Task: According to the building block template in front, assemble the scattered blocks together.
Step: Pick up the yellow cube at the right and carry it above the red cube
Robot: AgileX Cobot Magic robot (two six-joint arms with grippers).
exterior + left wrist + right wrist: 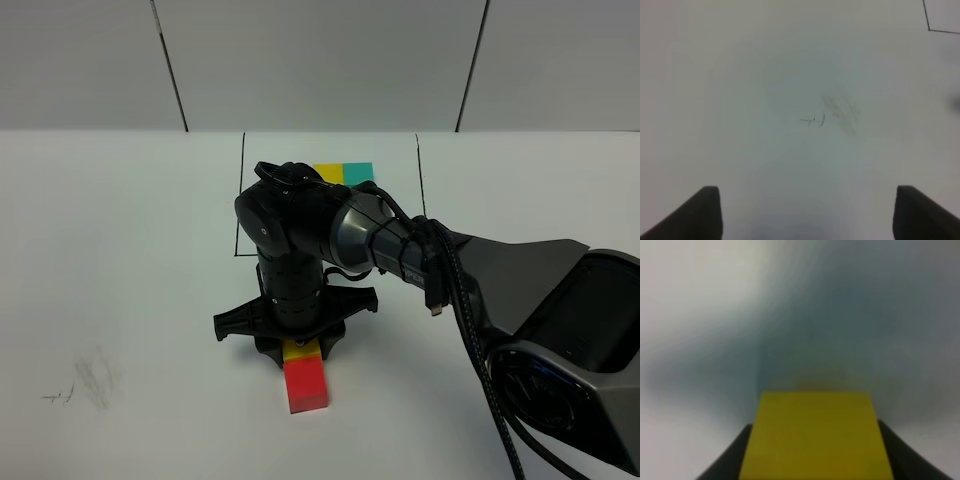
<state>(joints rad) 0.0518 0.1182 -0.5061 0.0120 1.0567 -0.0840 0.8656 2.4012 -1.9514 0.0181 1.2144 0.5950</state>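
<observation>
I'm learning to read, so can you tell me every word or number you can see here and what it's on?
No words or numbers read clearly here.
Faint scribble on the table: smudged pen marks, not readable letters.
Tiny pale print on the right arm: too small to read.
On the yellow block and red block: no writing visible.

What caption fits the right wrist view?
Right end effector grips a yellow block, blurred white table behind.
</observation>
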